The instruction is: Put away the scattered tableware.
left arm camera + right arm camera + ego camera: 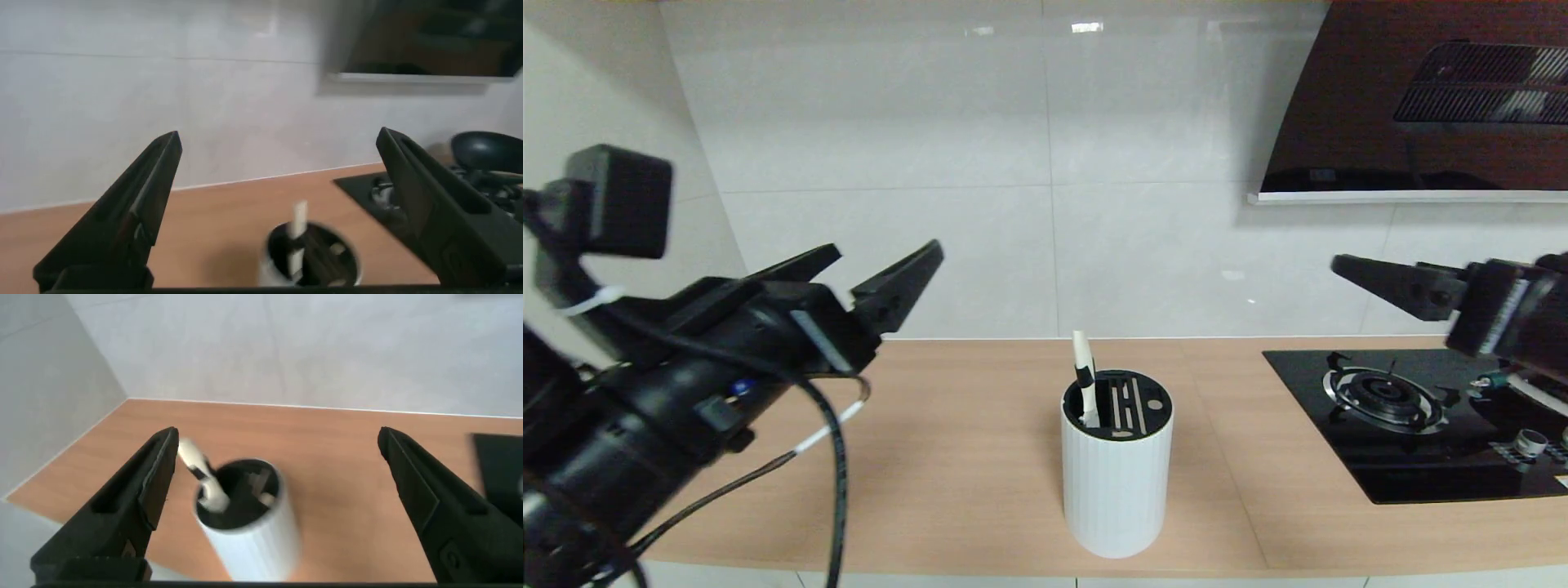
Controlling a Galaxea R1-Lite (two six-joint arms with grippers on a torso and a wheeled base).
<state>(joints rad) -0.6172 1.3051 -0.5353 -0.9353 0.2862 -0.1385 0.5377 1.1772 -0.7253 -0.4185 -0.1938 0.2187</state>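
**Two grippers spread wide, one utensil standing in the holder**

We look down on a wooden counter (964, 465), and both arms hang above it with nothing in them. On the left, the left gripper (889, 249) is raised near the counter's left end, its two black fingers spread far apart and its tips pointing toward the tiled wall (1045, 163). Over on the right, the right gripper (276, 437) hovers by the counter's right end. From its own wrist view we see its fingers parted just as widely, holding nothing.

Between the two we find the white ribbed holder (1117, 482). It stands upright close to the counter's front edge, roughly midway along the stretch we can see, and well apart from either gripper. Its top is a black insert cut with several narrow slots and a small round hole. One piece of tableware is in there, a white utensil handle (1083, 363) with a black band. It sticks up from the left side of the insert and leans slightly. What sits at its lower end we cannot tell, because it is hidden inside the holder.

At the counter's right end a black glass gas hob (1339, 457) is set into the surface. It has a burner (1384, 398) on it and a knob (1531, 443) nearer its front right corner. Above it, on the wall, hangs a dark range hood (1339, 122).
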